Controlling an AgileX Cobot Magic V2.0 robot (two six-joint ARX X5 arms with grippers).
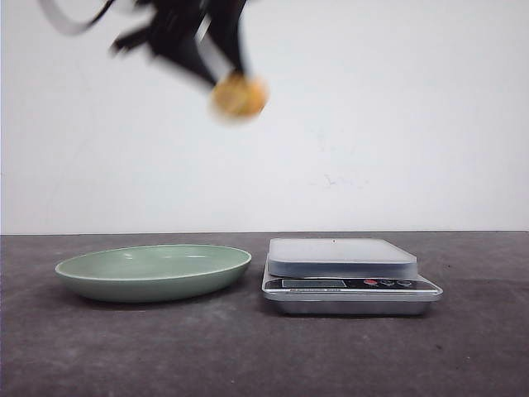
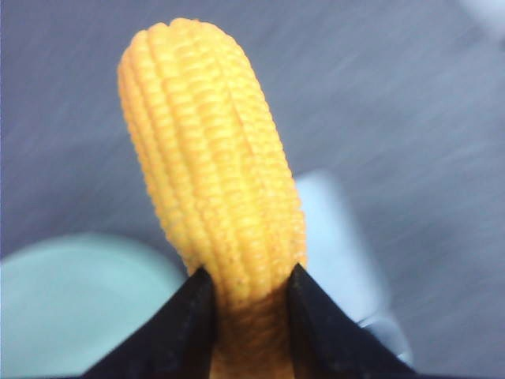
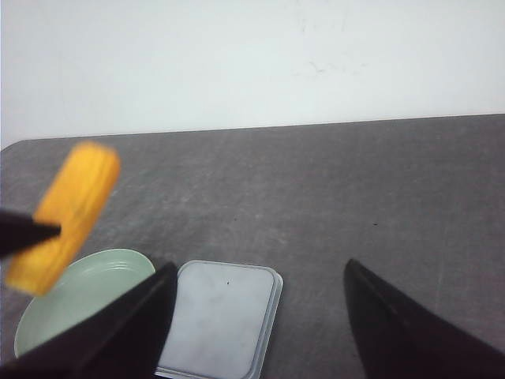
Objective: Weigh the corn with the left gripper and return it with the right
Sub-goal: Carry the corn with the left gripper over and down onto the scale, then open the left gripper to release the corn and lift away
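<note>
Left gripper (image 2: 246,312): closed on the corn, its two black fingers (image 2: 183,328) pressed against opposite sides of the cob's lower end; in the front view it is a motion-blurred dark shape (image 1: 216,62) high above the table.
Corn (image 2: 213,158): held in the air by the left gripper, its rounded end pointing away from the fingers and most of its length sticking out beyond them; rows of yellow-orange kernels are sharp in the left wrist view. In the front view it is a blurred orange blob (image 1: 239,96) well above the plate's right rim and the gap between plate and scale, touching neither. In the right wrist view it shows as a tilted, blurred cob (image 3: 65,215) over the plate.
Right gripper (image 3: 256,304): jaws spread wide, nothing between them; it hangs above the table, looking down on the scale and plate. Not seen in the front view.
Plate (image 1: 99,277): shallow, pale green, on the left part of the table, nothing in it.
Scale (image 1: 289,291): just right of the plate, near it but apart; its pale platform (image 3: 221,316) bare, display and buttons facing the front edge.
Table (image 1: 264,356): dark grey, meeting a white wall at its far edge.
</note>
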